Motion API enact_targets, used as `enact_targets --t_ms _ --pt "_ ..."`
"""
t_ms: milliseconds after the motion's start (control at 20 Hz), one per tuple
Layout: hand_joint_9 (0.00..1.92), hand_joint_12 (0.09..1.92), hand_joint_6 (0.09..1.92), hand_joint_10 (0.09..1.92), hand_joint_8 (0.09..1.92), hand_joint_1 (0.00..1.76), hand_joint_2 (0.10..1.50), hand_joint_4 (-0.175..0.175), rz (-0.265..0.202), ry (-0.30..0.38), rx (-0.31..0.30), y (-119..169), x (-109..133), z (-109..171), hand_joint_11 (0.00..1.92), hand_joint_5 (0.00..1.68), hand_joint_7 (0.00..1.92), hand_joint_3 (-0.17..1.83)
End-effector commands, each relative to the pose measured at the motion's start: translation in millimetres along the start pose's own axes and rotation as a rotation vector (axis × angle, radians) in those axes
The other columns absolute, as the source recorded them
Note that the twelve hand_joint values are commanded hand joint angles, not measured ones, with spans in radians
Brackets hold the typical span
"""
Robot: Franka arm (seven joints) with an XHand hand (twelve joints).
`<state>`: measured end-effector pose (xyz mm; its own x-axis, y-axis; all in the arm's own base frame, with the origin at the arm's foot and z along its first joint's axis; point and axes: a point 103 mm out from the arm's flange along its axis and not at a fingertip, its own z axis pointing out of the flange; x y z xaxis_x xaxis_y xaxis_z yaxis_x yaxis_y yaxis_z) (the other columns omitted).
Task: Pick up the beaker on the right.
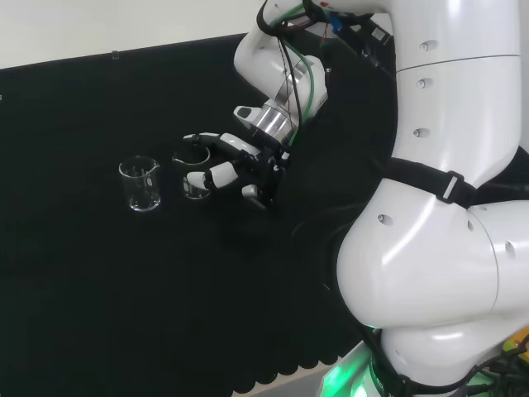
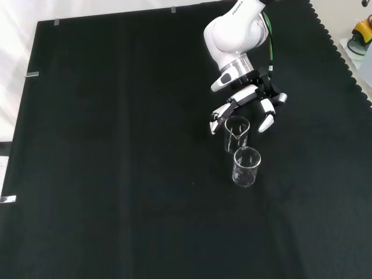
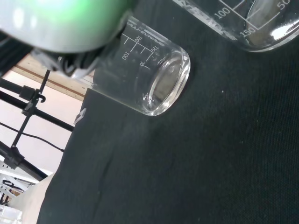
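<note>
While the hand [image 1: 235, 169] has reached the beaker on the right [image 1: 195, 174] of the head view, the lift itself looks not yet begun. Two clear glass beakers stand upright on the black cloth of the bench [image 1: 99, 289]. In the head view they are side by side, the other beaker [image 1: 139, 184] alone to the left and well clear of the hand. In the front view the target beaker [image 2: 236, 133] is the farther one, just beyond its neighbour [image 2: 246, 166].

The hand comes in from the arm [image 1: 446, 207] side with its fingers [image 2: 224, 113] and thumb spread to either side of the target, cupping it without being curled tight. In the front view the fingertips lie beside the rim on both flanks. Whether any of them already touches the glass is hard to say, since the wall is clear against dark cloth. The beaker's base seems to rest on the cloth.

Judged so, the approach and the placing of the hand are done. What is left is to close the fingers on the glass, then raise it off the bench without knocking the neighbour.
</note>
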<state>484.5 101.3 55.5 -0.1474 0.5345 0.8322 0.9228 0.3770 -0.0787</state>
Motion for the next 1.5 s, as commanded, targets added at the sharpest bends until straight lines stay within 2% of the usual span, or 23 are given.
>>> enact_targets --t_ms 50,850,1150,1500 --pt "0.26 1.07 0.09 0.65 0.69 0.9 0.27 -0.084 0.0 0.003 -0.001 0.7 -0.3 0.3 0.0 0.33 0.2 1.05" --pt "0.29 1.09 0.09 0.65 0.7 0.93 0.28 -0.081 0.012 0.009 0.0 4.1 -4.2 7.5 0.0 0.36 0.23 1.05" --pt "0.29 1.1 0.09 0.64 0.69 0.94 0.29 -0.078 0.016 -0.008 -0.04 6.3 -2.1 5.6 0.0 0.36 0.24 1.05" --pt "0.3 1.11 0.09 0.64 0.7 0.98 0.29 -0.075 0.018 -0.009 -0.057 9.8 -0.5 5.4 0.0 0.39 0.26 1.06"
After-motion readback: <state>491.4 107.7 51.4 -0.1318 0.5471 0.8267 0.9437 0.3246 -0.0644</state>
